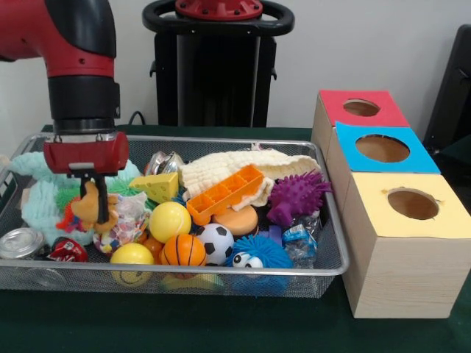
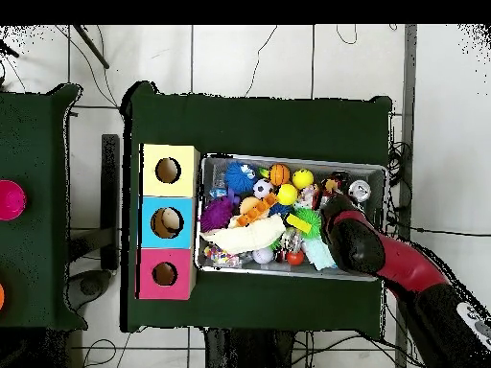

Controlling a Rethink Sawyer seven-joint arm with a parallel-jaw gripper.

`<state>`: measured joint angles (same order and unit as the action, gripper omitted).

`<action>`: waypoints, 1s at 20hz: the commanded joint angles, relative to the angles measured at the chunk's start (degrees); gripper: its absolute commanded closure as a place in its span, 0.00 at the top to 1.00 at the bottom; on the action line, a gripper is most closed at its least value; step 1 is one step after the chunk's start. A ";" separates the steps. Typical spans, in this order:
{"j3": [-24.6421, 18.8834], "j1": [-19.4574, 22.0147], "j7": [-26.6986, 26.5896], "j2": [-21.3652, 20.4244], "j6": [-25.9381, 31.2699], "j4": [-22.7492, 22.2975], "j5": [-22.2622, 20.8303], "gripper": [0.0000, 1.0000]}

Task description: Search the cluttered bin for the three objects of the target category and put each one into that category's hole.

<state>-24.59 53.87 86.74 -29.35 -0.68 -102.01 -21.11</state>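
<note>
The silver wire-mesh bin (image 1: 324, 268) sits heaped with toys toward the surface's left edge in the front view; the red-and-black arm's hand (image 1: 91, 197), at the bin's left end, pinches a small orange soft toy (image 1: 93, 211); the sorting seems barely begun.

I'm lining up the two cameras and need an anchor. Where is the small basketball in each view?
Front view: the basketball lies at the bin's near edge, beside the soccer ball.
Overhead view: the basketball lies along the bin's top edge.
Shared landmark: the yellow-topped box.
</note>
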 commanded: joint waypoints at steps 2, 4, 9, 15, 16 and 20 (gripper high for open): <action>3.53 -2.60 14.71 -8.75 -0.75 -6.77 4.68 0.00; 3.77 -3.29 15.06 -10.62 -0.72 -7.92 5.53 0.00; 5.10 -5.69 15.91 -13.71 -0.71 -9.86 7.58 0.00; 7.52 -9.18 17.02 -17.90 -0.19 -12.61 10.58 0.00; 7.90 -9.74 17.10 -18.57 -0.02 -13.04 11.16 0.00; 9.45 -12.05 17.41 -20.93 1.19 -14.53 13.56 0.00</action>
<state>-18.37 44.15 87.85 -46.08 -0.67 -111.19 -11.95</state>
